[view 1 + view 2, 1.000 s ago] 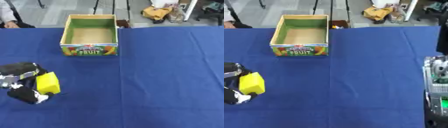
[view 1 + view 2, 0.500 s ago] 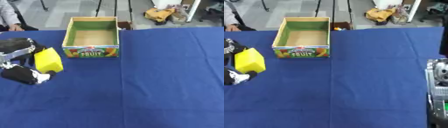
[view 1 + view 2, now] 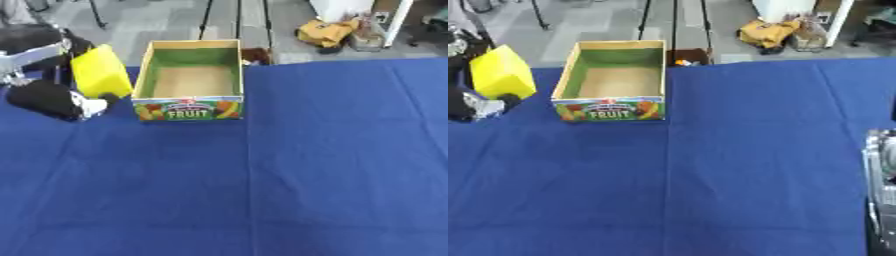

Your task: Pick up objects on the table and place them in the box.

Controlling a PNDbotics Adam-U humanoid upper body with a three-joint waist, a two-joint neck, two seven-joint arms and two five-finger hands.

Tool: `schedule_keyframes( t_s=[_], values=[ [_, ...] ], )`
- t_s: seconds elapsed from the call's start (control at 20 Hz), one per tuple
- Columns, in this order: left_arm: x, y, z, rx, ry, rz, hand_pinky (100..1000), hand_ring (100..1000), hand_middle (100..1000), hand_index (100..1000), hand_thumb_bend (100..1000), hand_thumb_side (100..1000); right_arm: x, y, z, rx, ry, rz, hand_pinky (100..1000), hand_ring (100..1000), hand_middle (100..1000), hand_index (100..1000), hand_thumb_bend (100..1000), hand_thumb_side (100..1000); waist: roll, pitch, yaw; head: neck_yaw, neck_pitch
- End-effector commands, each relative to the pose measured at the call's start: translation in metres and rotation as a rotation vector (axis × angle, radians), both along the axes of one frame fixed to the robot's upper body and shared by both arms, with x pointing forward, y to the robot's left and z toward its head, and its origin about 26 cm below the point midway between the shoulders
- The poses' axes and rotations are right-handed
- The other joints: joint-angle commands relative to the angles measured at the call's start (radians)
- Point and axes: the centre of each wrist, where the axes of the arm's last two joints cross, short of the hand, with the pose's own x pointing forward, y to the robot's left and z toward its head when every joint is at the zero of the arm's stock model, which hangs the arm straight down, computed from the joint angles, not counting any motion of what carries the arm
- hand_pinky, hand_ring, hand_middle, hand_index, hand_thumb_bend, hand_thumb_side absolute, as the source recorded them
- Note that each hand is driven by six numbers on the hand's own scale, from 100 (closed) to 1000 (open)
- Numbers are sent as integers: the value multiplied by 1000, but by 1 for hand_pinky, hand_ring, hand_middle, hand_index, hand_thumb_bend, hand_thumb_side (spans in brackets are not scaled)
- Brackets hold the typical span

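Observation:
My left hand (image 3: 54,99) is shut on a yellow block (image 3: 101,71) and holds it in the air just left of the fruit box (image 3: 191,107). The box is open-topped cardboard with a green inner wall, a bare floor and a "FRUIT" label on its front. It stands on the blue table (image 3: 289,170) near the far edge. Part of my right arm (image 3: 881,195) shows at the right edge in the right eye view; its hand does not show.
Beyond the table's far edge lies a grey floor with stand legs (image 3: 210,20) and a yellow bag (image 3: 325,32). The blue cloth in front of and right of the box bears nothing.
My left hand has carried the yellow block up and away from me, to a spot beside the box's left wall. The camera has tilted, shifting the whole picture.

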Motion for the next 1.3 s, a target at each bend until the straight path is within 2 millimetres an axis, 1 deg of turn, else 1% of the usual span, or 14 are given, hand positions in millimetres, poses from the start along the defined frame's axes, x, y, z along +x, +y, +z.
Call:
schedule_keyframes(
  t_s=[0.05, 0.25, 0.45, 0.6, 0.8, 0.95, 1.1, 1.15, 1.25, 1.3],
  values=[
    [13, 7, 16, -23, -51, 40, 444, 485, 461, 625, 127, 530, -4, -2, 7, -24, -26, 1, 751, 855, 667, 862, 100, 1000, 4, -13, -2, 13, -16],
    [35, 9, 28, -72, -97, 63, 440, 479, 456, 620, 112, 530, -4, -1, 9, -27, -31, 3, 750, 856, 665, 862, 100, 1000, 9, -4, -11, 24, -32],
    [58, 4, 39, -109, -143, 69, 439, 477, 453, 617, 100, 532, -4, -1, 11, -31, -37, 6, 750, 856, 663, 860, 100, 1000, 13, 10, -21, 36, -43],
    [75, 0, 44, -122, -169, 78, 439, 476, 450, 614, 100, 530, -4, 0, 14, -34, -46, 12, 749, 856, 662, 861, 100, 1000, 16, 23, -35, 52, -58],
    [95, 3, 46, -139, -185, 112, 441, 477, 452, 615, 100, 529, -4, 2, 19, -36, -62, 20, 749, 856, 661, 860, 100, 1000, 20, 44, -63, 81, -84],
    [103, 6, 45, -135, -191, 121, 441, 477, 452, 615, 100, 529, -4, 2, 20, -36, -65, 22, 749, 856, 661, 860, 100, 1000, 20, 48, -68, 86, -90],
    [105, 8, 44, -132, -194, 121, 441, 477, 452, 615, 100, 529, -4, 2, 20, -36, -65, 22, 749, 856, 661, 860, 100, 1000, 20, 49, -69, 87, -90],
    [107, 7, 43, -136, -196, 123, 449, 479, 453, 616, 100, 529, -4, 2, 19, -39, -61, 22, 747, 853, 654, 860, 100, 1000, 18, 55, -75, 98, -89],
    [113, 3, 44, -157, -213, 135, 451, 480, 455, 618, 100, 529, -5, 4, 25, -43, -78, 34, 746, 854, 652, 859, 100, 1000, 23, 91, -104, 121, -114],
    [117, 2, 44, -160, -224, 144, 451, 480, 455, 618, 100, 529, -5, 5, 28, -44, -89, 39, 746, 854, 652, 859, 100, 1000, 25, 106, -112, 127, -127]
  ],
)
